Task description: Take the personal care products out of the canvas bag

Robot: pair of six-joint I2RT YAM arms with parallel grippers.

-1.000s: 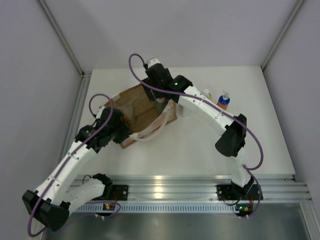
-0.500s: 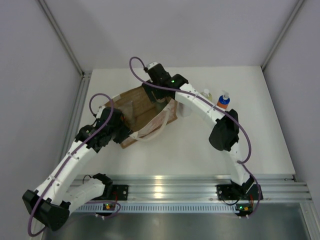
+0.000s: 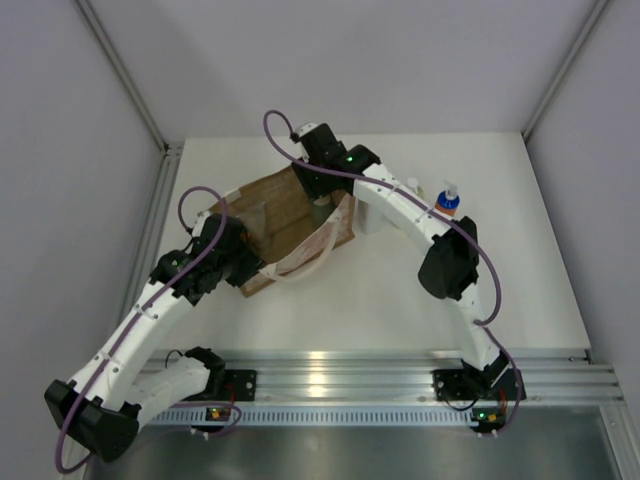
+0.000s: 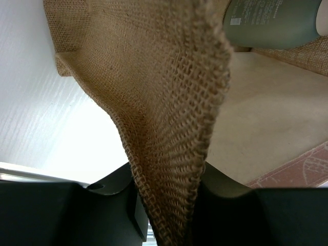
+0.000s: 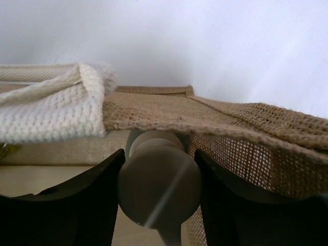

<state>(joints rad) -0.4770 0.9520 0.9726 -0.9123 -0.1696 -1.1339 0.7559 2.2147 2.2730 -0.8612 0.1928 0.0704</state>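
Left hand (image 4: 166, 192) pinched canvas bag (image 4: 169, 77); right hand (image 5: 159, 160) part-open astride pump cap (image 5: 159, 182), hold unclear, so round cap might slip or snag jute rim (image 5: 154, 119) at 12 o'clock.

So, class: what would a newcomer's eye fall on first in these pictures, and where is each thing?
The rectangular brown jute bag with off-white webbing handles sits mid-table, both arms meeting at it. The left jaws pinch its near-left edge, while the right jaws, reaching in from the far side, flank a round beige bottle top. A blue-and-orange plastic bottle stands on the white table to the bag's right.
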